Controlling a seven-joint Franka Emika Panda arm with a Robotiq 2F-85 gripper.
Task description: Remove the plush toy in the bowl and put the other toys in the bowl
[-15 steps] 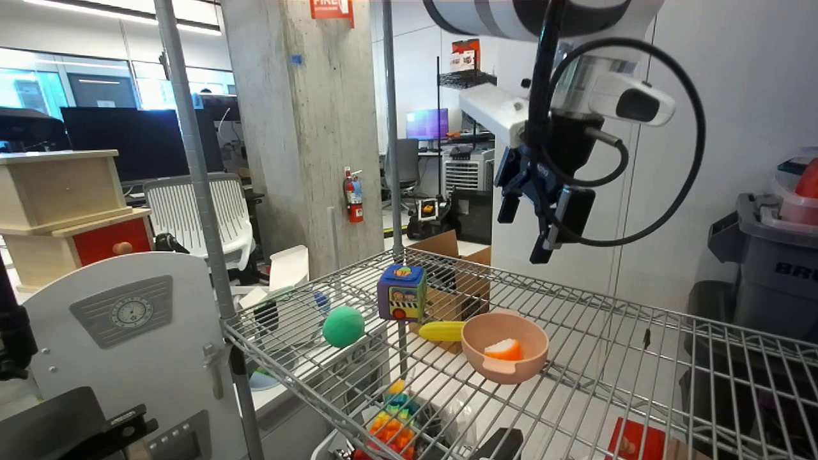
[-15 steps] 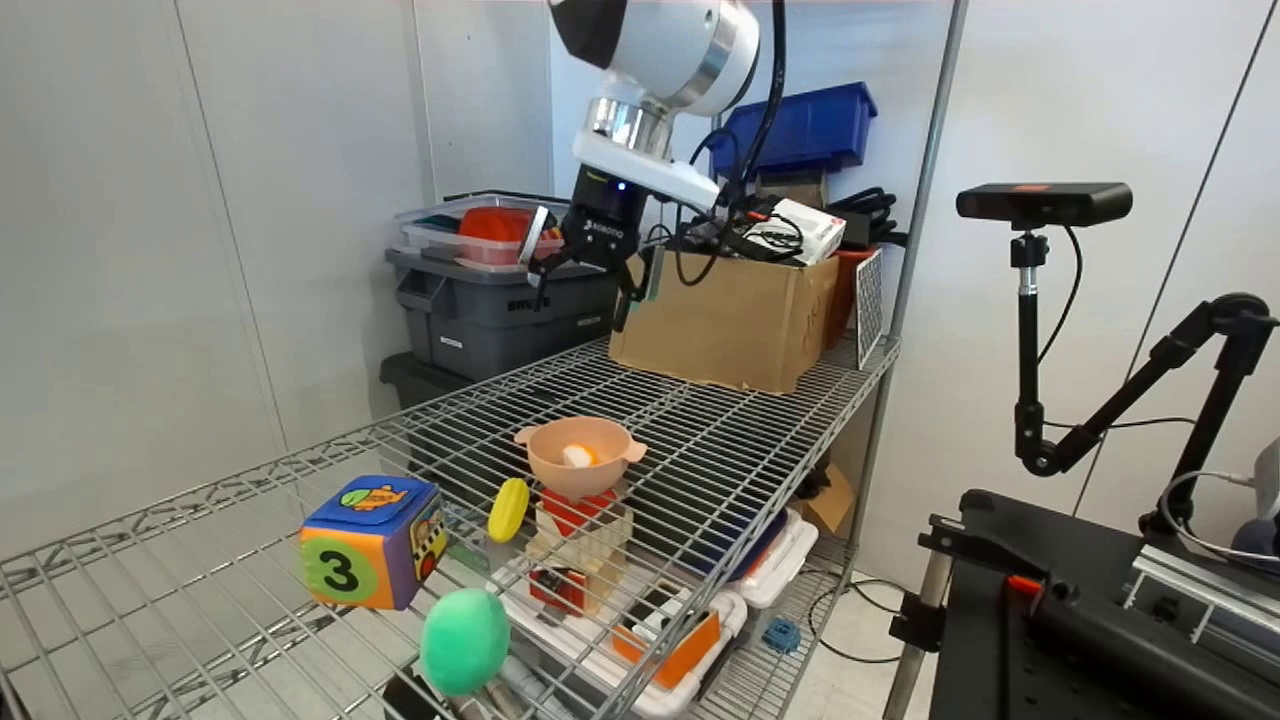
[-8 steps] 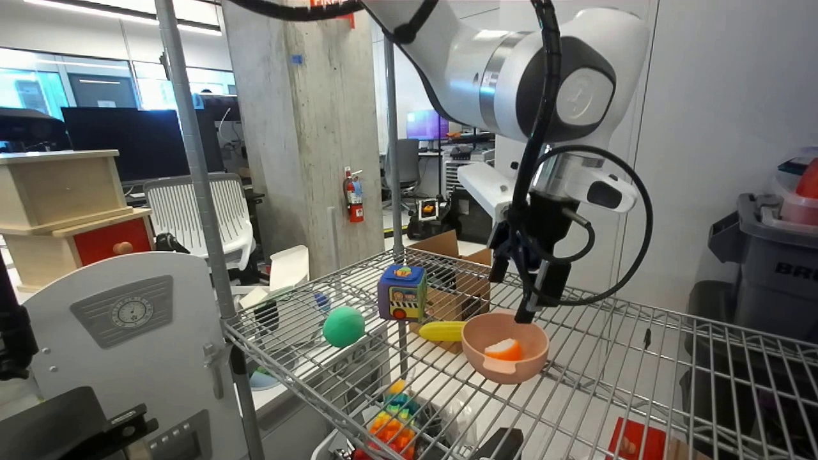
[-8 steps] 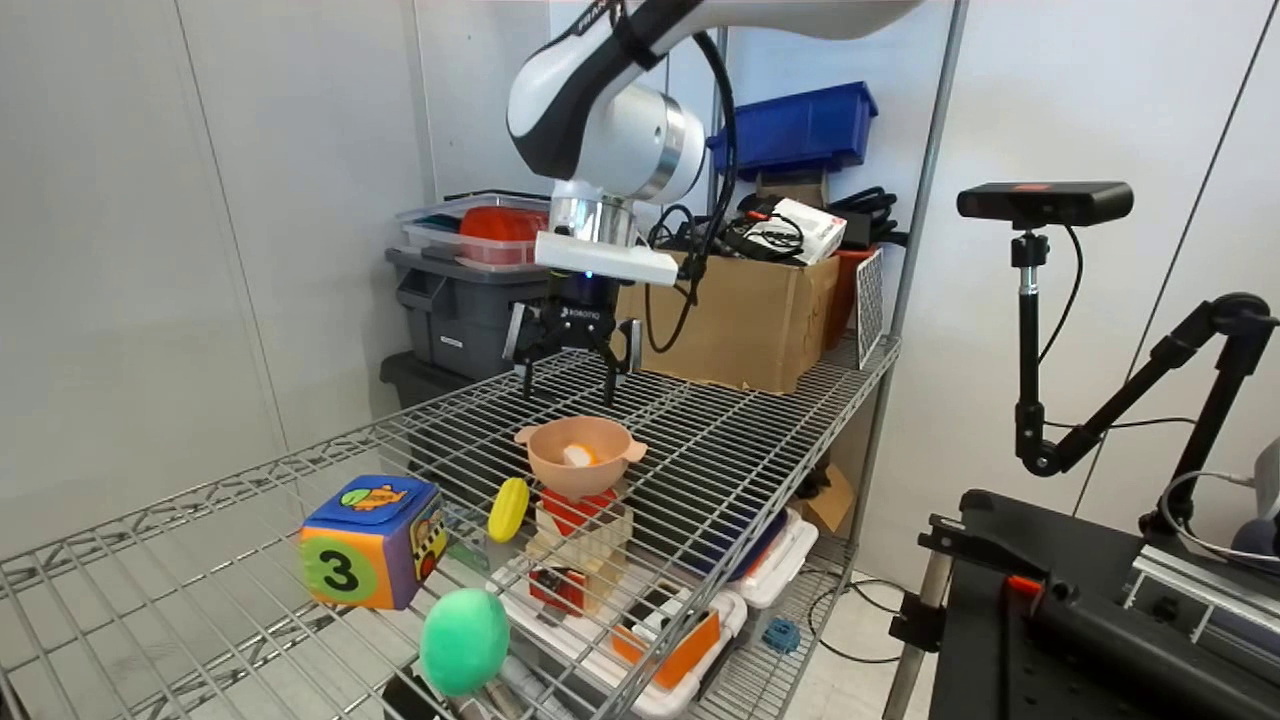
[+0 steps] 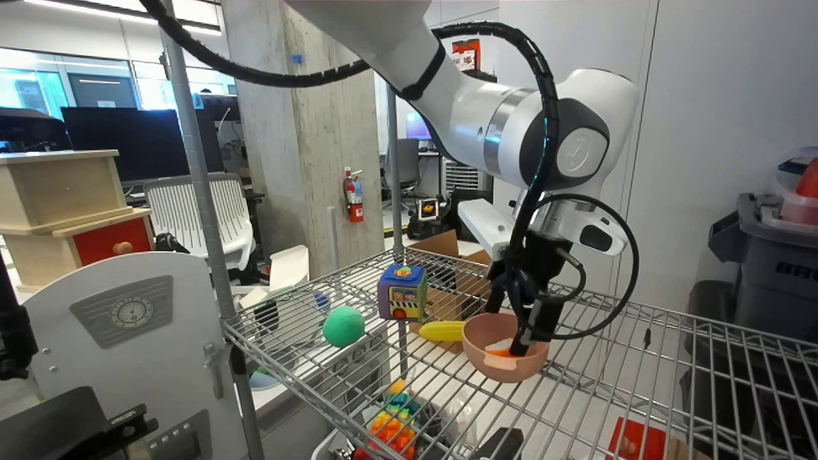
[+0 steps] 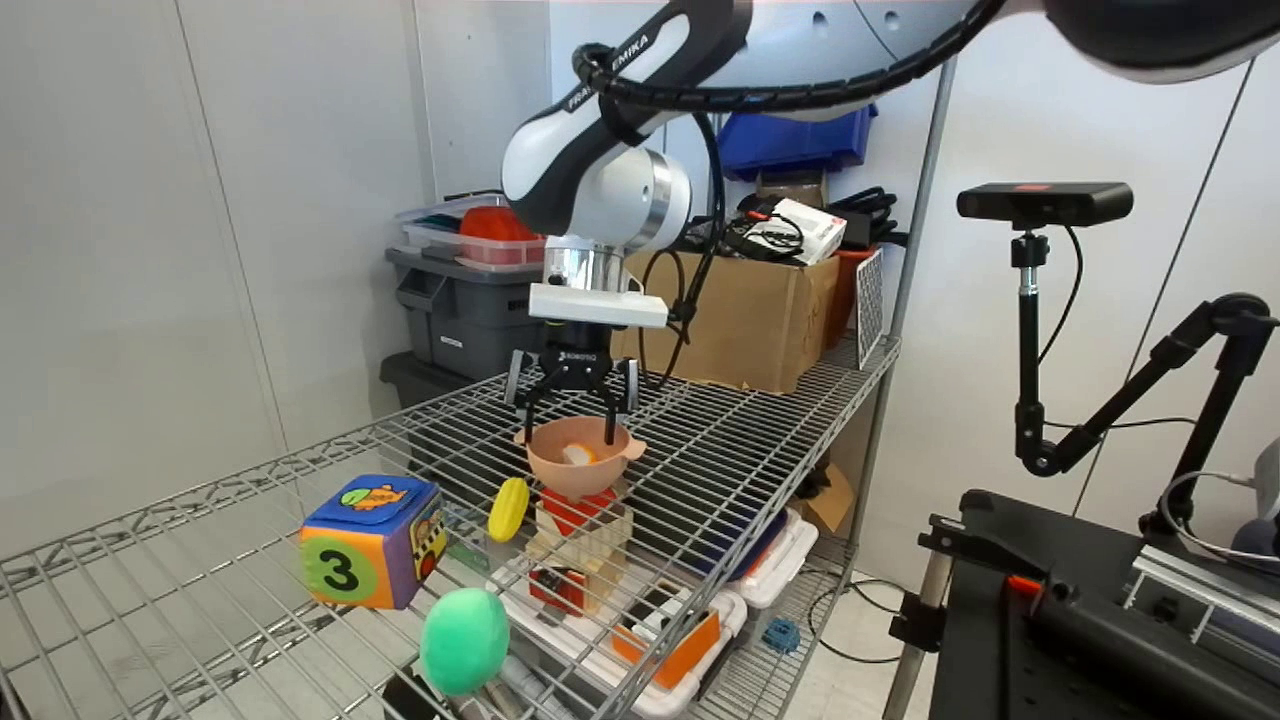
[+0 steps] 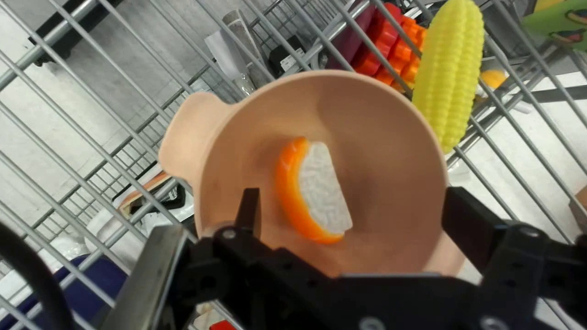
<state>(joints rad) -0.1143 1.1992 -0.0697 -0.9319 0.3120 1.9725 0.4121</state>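
The plush toy point(image 7: 314, 197), an orange wedge with a pale flat side, lies in the tan bowl point(image 7: 390, 133). Both exterior views show the bowl point(image 5: 498, 370) point(image 6: 570, 480) standing on the wire shelf. My gripper point(image 7: 351, 197) is open over the bowl, pointing down. One finger point(image 6: 610, 428) reaches inside the bowl beside the toy. The opposite finger is at the rim, and I cannot tell whether inside or outside. The plush toy sits between the fingers, not gripped. The yellow corn-like toy point(image 7: 449, 68) lies against or close to the bowl. The green ball-like toy point(image 5: 344, 326) lies farther along the shelf.
A blue, purple and yellow cube point(image 6: 375, 542) sits on the shelf near the yellow toy and the green toy. The wire shelf has a raised truss edge point(image 6: 200, 508). A large cardboard box point(image 6: 720, 315) stands at the shelf's far end. Pole uprights point(image 5: 198, 160) stand at the corners.
The arm has come down from high above the shelf to the bowl, and the gripper has turned from tilted to more upright. It stays open. The toys and bowl stay essentially in place.
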